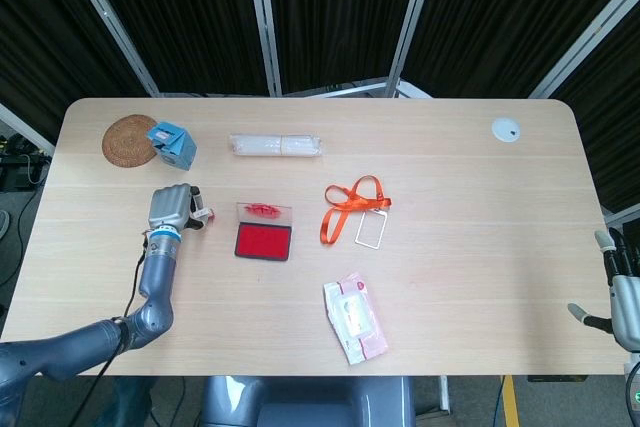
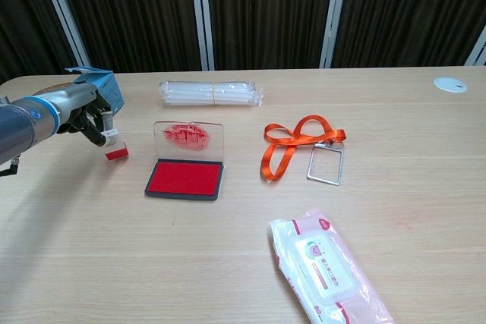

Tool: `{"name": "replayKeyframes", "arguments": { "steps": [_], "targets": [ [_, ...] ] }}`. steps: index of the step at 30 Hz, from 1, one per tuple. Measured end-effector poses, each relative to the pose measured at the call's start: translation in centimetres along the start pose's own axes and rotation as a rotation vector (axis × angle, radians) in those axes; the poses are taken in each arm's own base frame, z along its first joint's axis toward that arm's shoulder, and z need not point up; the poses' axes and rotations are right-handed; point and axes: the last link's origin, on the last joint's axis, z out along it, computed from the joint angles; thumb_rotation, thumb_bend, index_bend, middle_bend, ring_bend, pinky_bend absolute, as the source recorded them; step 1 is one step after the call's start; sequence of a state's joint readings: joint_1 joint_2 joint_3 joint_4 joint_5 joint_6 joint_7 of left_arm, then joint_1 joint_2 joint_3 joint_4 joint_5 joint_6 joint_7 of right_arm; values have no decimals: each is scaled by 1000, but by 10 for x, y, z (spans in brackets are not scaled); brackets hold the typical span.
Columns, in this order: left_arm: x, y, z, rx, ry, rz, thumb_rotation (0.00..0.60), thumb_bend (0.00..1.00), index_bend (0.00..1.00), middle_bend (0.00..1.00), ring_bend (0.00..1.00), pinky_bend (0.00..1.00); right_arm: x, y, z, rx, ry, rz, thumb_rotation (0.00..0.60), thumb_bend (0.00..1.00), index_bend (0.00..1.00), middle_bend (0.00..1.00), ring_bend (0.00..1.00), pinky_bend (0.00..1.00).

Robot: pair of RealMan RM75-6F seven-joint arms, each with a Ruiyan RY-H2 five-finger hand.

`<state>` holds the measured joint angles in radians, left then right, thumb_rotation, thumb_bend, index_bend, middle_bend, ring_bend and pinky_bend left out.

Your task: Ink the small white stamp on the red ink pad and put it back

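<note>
The small white stamp with a red base sits pinched in my left hand, tilted, its base at or just above the table left of the ink pad. In the head view the stamp pokes out to the right of the left hand. The red ink pad lies open on the table, its clear lid standing up behind it with a red smear; the ink pad is also in the head view. My right hand hangs at the far right edge, off the table, holding nothing.
A blue box and woven coaster sit behind the left hand. A clear tube bundle lies at the back. An orange lanyard with badge holder and a wipes pack lie right of the pad. A white disc is far right.
</note>
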<state>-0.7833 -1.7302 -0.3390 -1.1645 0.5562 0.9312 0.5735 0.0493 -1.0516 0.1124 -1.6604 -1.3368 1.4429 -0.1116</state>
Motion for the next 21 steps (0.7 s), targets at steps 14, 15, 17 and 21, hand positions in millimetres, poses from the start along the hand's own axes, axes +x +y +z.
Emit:
{"name": "replayKeyframes", "arguments": {
  "steps": [14, 15, 17, 21],
  "targets": [
    [41, 20, -50, -388, -99, 71, 600, 462, 582, 551, 817, 825, 1, 0, 0, 1, -2, 10, 600, 0, 0, 0, 0, 0],
    [41, 22, -51, -412, -98, 95, 600, 468, 584, 553, 817, 822, 1, 0, 0, 1, -2, 11, 600, 0, 0, 0, 0, 0],
    [38, 27, -53, -464, -98, 144, 600, 502, 586, 554, 817, 819, 1, 1, 1, -1, -2, 11, 600, 0, 0, 0, 0, 0],
    [32, 33, -50, -517, -124, 174, 600, 568, 588, 548, 815, 816, 2, 1, 1, -6, -2, 11, 600, 0, 0, 0, 0, 0]
  ]
}}
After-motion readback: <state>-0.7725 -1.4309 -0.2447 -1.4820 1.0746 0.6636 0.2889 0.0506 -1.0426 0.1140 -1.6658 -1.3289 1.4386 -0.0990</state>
